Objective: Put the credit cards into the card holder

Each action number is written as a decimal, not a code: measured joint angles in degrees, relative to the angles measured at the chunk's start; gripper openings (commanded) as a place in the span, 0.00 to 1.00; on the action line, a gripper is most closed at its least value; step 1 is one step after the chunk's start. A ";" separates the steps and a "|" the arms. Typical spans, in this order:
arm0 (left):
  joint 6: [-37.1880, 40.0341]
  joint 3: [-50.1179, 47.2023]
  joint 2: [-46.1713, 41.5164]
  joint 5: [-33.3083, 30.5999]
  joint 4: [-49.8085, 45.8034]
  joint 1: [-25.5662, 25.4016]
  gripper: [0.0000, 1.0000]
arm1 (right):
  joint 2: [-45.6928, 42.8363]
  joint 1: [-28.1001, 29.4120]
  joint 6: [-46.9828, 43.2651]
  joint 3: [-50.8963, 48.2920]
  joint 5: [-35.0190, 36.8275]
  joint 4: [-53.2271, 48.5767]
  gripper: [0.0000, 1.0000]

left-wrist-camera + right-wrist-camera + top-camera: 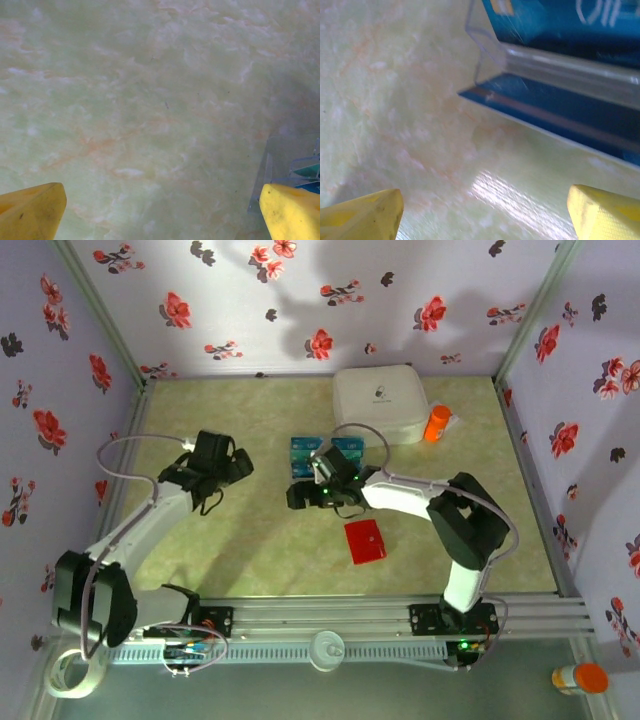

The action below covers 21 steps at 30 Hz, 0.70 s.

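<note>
**Item 1.** Pale green marbled table (250, 560), closed in by lilac walls (250, 300) printed with red and black flowers.

**Item 2.** Small, glossy, blue and teal rectangular credit cards (325, 455). They are grouped mid-table toward the back, propped in a clear plastic stand (545, 60). Neither pincer has one. In the right wrist view, blue card faces with light print show behind and below the stand's transparent lip.

**Item 3.** Small, flat, bright-red square card holder (365, 540). It lies on the table nearer the front edge than the cards and apart from them, below the right arm's forearm in the overhead view. Nothing touches it.

**Item 4.** Left gripper (162, 205), with yellow fingers. The pincer is released, spread wide with nothing between the fingers. It hangs over bare table to the left of the cards. A corner of the stand with teal card edges sits at the right margin of its wrist view.

**Item 5.** Right gripper (482, 215), with yellow fingers. The pincer is parted wide and empty, over the table just beside the near edge of the stand and clear of the cards.

**Item 6.** Large white rounded-square case (378, 400), at the back, right of centre.

**Item 7.** Small orange cylindrical bottle (437, 423), just beside the case's right side.
</note>
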 measured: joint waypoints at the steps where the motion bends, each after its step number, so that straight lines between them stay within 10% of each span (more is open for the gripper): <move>1: -0.28 -0.66 -1.01 0.04 -0.11 0.20 1.00 | 0.72 -0.09 0.00 1.40 -0.02 -0.07 0.86; 21: -2.38 -6.47 -7.23 1.57 -0.76 1.09 1.00 | 3.04 -4.15 -0.17 7.61 -1.44 -3.21 0.87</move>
